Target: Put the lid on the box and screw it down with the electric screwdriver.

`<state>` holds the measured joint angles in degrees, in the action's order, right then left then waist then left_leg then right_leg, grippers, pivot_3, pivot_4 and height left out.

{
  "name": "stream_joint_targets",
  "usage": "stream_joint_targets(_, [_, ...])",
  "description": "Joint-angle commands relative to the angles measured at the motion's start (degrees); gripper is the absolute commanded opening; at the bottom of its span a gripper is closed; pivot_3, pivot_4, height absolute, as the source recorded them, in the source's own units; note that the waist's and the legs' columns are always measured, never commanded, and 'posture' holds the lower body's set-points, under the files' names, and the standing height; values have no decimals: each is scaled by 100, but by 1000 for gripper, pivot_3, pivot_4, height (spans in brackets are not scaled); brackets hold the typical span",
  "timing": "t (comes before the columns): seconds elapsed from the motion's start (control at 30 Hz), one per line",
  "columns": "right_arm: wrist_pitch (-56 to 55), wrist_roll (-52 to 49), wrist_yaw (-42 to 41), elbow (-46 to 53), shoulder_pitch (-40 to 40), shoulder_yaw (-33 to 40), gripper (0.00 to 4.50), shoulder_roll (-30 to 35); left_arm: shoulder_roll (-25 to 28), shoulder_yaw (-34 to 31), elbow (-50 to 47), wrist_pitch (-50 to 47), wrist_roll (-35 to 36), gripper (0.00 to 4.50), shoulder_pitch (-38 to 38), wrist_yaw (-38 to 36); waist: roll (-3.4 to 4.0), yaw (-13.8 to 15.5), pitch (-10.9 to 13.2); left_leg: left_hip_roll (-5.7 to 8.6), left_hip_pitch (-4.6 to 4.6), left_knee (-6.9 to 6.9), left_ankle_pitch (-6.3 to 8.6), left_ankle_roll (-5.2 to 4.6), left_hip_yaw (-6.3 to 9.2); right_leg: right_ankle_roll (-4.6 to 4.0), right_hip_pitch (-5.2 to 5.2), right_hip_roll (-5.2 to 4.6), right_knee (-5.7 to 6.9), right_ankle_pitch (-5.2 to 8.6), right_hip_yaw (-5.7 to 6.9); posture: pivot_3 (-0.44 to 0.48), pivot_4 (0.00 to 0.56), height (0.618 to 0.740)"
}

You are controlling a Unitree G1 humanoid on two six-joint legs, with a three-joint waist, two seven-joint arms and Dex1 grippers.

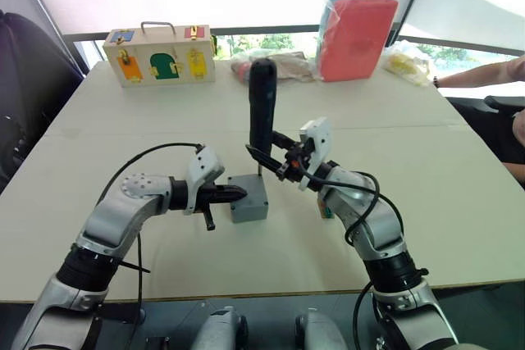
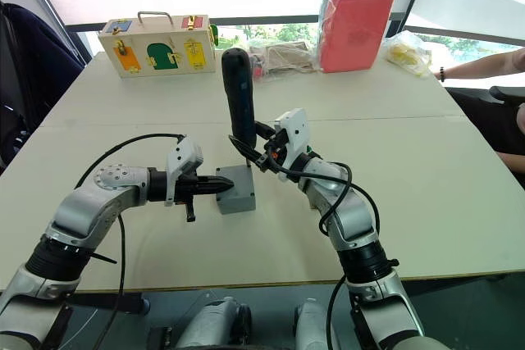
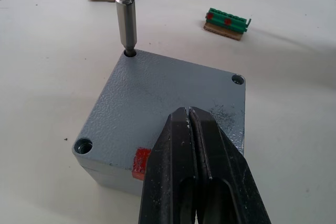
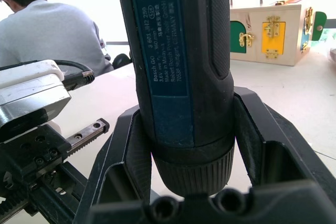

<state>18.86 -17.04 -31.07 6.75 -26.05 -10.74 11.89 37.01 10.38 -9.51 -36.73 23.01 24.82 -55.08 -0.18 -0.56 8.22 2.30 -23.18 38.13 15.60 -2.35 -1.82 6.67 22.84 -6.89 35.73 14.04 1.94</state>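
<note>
The grey lid (image 3: 163, 93) lies on top of the grey box (image 1: 250, 207), which has a red mark (image 3: 140, 162) on one side wall. My left gripper (image 3: 189, 112) is shut with nothing in it, and its tips rest on the lid near the middle. My right gripper (image 1: 266, 158) is shut on the dark electric screwdriver (image 1: 262, 108) and holds it upright over the box. The metal bit (image 3: 127, 24) stands in the lid's far corner screw hole. The lid's other corner holes (image 3: 238, 79) show as open recesses.
Two small green blocks (image 3: 226, 23) lie on the table just beyond the box. A wooden case with coloured doors (image 1: 160, 55) and a red pack in a plastic bag (image 1: 357, 34) stand at the far edge. A person's arm (image 1: 484, 75) rests at the far right.
</note>
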Motion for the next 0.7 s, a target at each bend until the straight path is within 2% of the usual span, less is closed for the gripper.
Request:
stream_joint_targets(0.03, [336, 244, 70, -545, 290, -128, 1783, 64, 5, 97, 99, -2, -119, 0, -52, -36, 1, 0, -3, 0, 1, 0, 0, 0, 0, -1, -2, 0, -2, 0, 0, 0, 150, 740])
stream_joint_targets(0.7, [306, 205, 45, -418, 212, -91, 1783, 84, -95, 123, 170, 65, -246, 0, -3, -87, 2, -2, -5, 0, 4, -16, 2, 2, 8, -18, -10, -21, -26, 9, 1, 0, 150, 740])
